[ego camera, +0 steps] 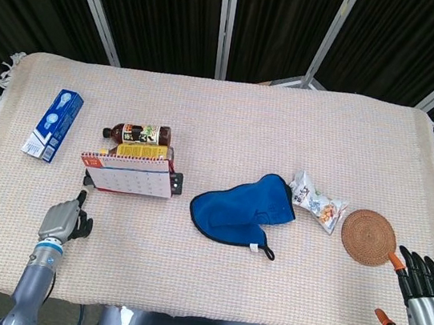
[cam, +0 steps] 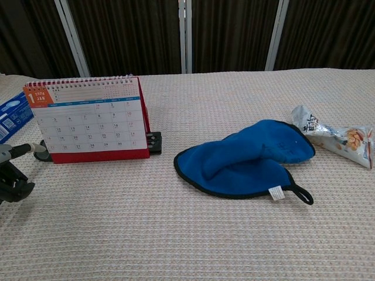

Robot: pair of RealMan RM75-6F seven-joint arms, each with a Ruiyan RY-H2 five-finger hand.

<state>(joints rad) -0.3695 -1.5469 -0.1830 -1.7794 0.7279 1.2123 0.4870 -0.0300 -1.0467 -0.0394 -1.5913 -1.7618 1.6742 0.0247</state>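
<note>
You've got a matt, coarse woven cloth [ego camera: 231, 116] over the table. Desk calendar [cam: 88, 120] is matt paper with a wire spiral; blue oven mitt [cam: 246, 155] is soft terry cloth. Snack packet [ego camera: 317, 201] is glossy foil; coaster [ego camera: 368, 237] is woven rattan. Left hand [ego camera: 61, 223] looks brushed metal.

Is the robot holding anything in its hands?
No. The left hand sits near the calendar, holding nothing; the right hand is open beside the coaster.
</note>
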